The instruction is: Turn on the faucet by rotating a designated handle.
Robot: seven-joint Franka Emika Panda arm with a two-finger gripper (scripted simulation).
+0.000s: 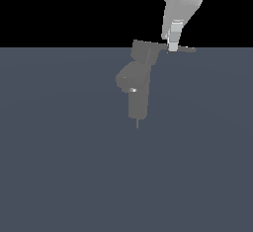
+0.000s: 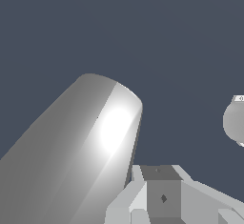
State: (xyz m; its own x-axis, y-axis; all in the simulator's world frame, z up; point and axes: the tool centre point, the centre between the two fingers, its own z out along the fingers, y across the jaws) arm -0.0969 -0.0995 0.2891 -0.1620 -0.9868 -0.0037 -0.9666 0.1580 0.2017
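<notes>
Atop the matte grey blocky faucet column [image 1: 139,85], the glossy white gripper [image 1: 172,47] meets the thin flat grey handle [image 1: 179,49] pointing toward the exterior view's right. Finger spread? Cannot tell. Contact looks made; the turning seemingly remains ahead.

1. The faucet [image 1: 139,80] is matte mid-grey, with one tiny bright white spot on its front.
2. The handle [image 1: 184,49] is darker grey, plain.
3. The gripper [image 1: 172,47] is glossy white to pale grey; the wrist view shows a bright glare on the rounded grey faucet part beside it.
4. The floor [image 1: 59,167] is uniform slate blue-grey.
5. The far background is flat black.
</notes>
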